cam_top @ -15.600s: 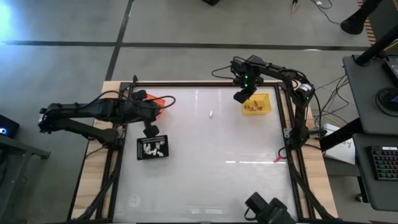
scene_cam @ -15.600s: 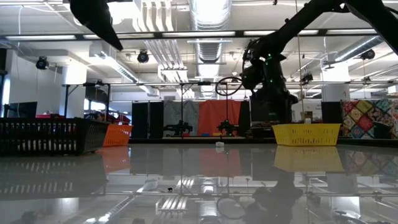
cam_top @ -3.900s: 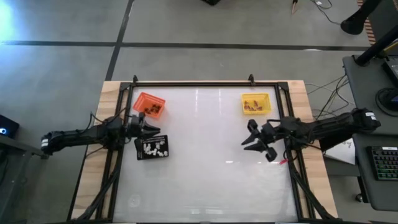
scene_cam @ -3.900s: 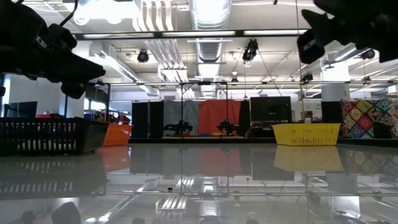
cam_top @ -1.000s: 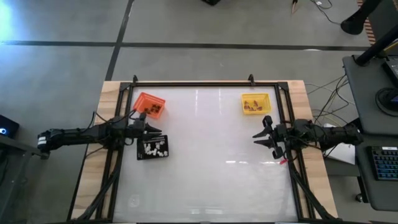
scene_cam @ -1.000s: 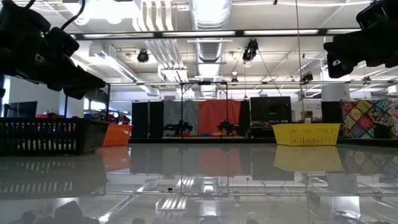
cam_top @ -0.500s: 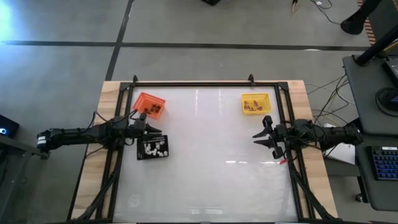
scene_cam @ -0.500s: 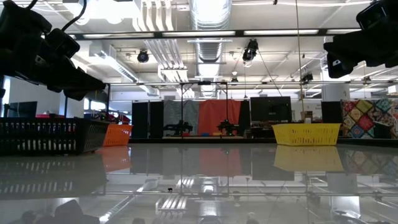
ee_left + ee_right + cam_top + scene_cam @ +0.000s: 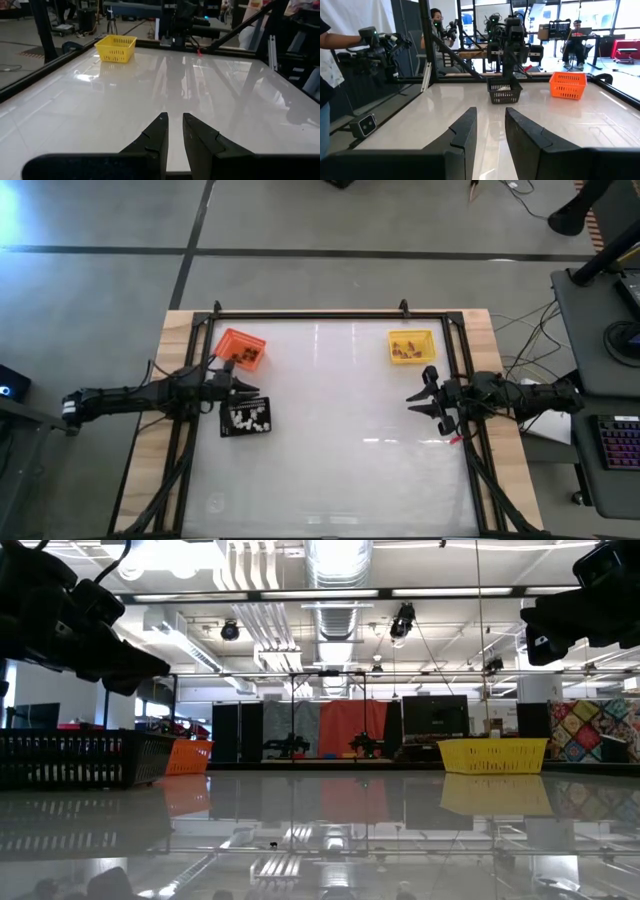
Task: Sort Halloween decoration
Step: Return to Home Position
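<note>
A robotics lab, open-plan and industrial.
Past my right pincer (image 9: 490,114) sit a seated person (image 9: 576,36) and what look like equipment stands (image 9: 559,27); overhead run bare ducts (image 9: 335,560) and strip lights (image 9: 450,592); behind it, a keyboard (image 9: 618,442).

white trinkets (image 9: 245,418): small loose cluster in black tray (image 9: 224,430), left side | brownish trinkets (image 9: 406,349): heaped in yellow tray (image 9: 412,333), far right | dark trinkets (image 9: 243,354): in orange tray (image 9: 232,337), far left | shapes too small to tell
</note>
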